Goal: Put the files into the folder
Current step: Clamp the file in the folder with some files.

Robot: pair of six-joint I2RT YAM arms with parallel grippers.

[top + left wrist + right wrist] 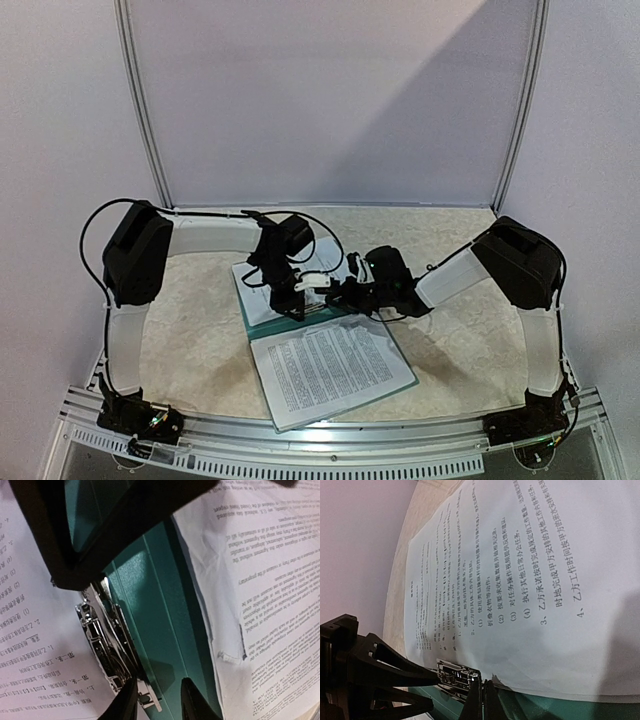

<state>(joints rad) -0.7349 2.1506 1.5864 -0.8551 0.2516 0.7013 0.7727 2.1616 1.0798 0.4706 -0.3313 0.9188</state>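
Observation:
The teal folder (246, 312) lies open on the table with the files on both halves: one printed sheet (330, 368) nearer me, another (252, 282) farther back. Both grippers meet over its spine. My left gripper (157, 700) is open, its fingers straddling the left end of the silver clip (100, 635), which lies between them. My right gripper (482, 700) is shut, its tips resting at the end of the clip (457, 675), by the edge of the sheet (520, 580). The clip sits at that sheet's edge.
Marbled tabletop (200, 330) surrounds the folder, bounded by the metal rail (330, 432) at the near edge and white walls behind. The right gripper's black body (100, 520) hangs just above the left gripper's view. The left fingers (385, 680) show at the clip in the right wrist view.

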